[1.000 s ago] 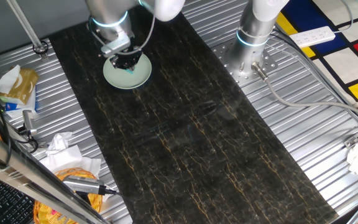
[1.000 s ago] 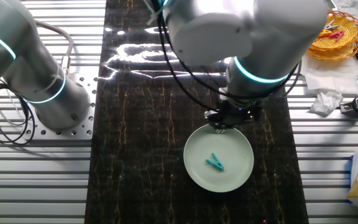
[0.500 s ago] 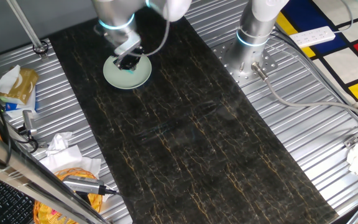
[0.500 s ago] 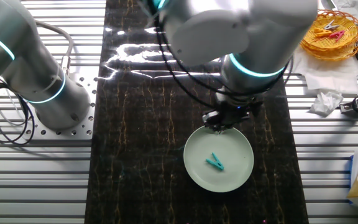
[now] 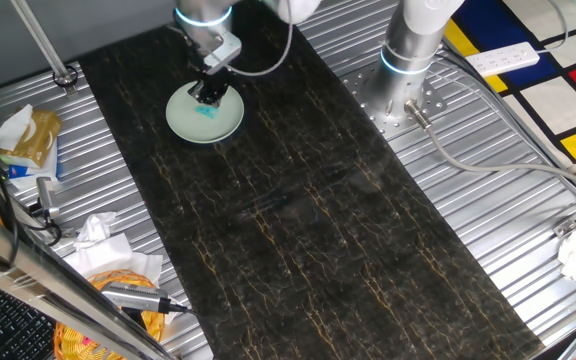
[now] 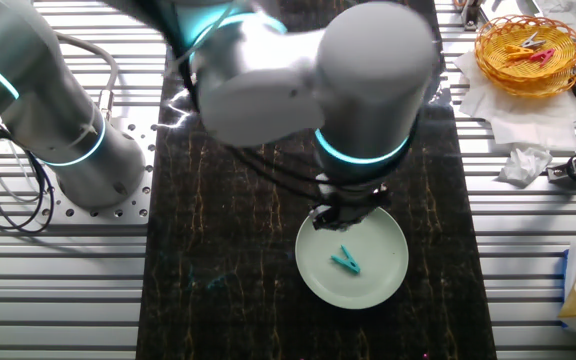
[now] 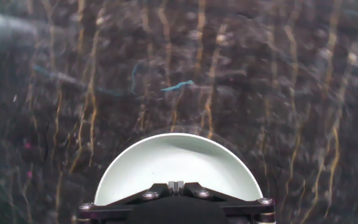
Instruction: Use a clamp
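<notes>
The clamp (image 6: 346, 261), a tiny teal clip, lies near the middle of the round pale green plate (image 6: 388, 280) on the dark marble strip. In one fixed view the clamp (image 5: 206, 112) shows just below my black gripper (image 5: 209, 96), on the plate (image 5: 180, 125). My gripper (image 6: 340, 216) hangs over the plate's far rim, above and apart from the clamp. In the hand view the fingertips (image 7: 176, 185) are pressed together with nothing between them, over the plate (image 7: 166, 155). The clamp is hidden in that view.
A yellow wicker basket (image 6: 526, 50) holding coloured clips stands on tissue at the back right. A second grey arm base (image 6: 68, 150) stands to the left of the strip. Packets and tools (image 5: 28, 140) clutter the ribbed metal table (image 5: 468, 200) beside it.
The arm has swung round and the gripper has slid a little sideways along the plate's rim. The clamp and plate have not moved. The fingers stay shut.
</notes>
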### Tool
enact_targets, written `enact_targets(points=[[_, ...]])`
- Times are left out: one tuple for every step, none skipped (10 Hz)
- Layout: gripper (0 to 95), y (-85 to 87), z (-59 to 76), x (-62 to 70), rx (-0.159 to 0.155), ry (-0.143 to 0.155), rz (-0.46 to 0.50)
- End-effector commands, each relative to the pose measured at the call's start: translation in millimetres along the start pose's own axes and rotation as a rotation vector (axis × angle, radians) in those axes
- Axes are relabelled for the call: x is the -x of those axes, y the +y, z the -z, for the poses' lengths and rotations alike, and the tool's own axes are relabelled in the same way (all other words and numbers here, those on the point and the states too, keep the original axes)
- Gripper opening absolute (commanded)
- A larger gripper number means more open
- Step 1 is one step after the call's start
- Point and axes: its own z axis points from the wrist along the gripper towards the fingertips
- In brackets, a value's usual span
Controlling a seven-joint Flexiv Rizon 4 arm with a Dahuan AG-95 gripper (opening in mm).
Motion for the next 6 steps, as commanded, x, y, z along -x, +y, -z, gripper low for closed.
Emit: enact_targets(points=[[0.0,-0.1,-8.2,-9.7,0.018,0.062,-0.034],[0.0,-2.7,-11.0,-16.8,0.015,0.064,-0.02],[0.0,-5.9,-12.6,-22.8,0.014,0.06,-0.006],[0.0,-10.0,-13.4,-31.4,0.013,0.055,0.005],[0.0,-11.8,-14.2,-36.4,0.011,0.051,-0.018],[0.0,-11.7,-17.3,-36.0,0.015,0.048,-0.018]])
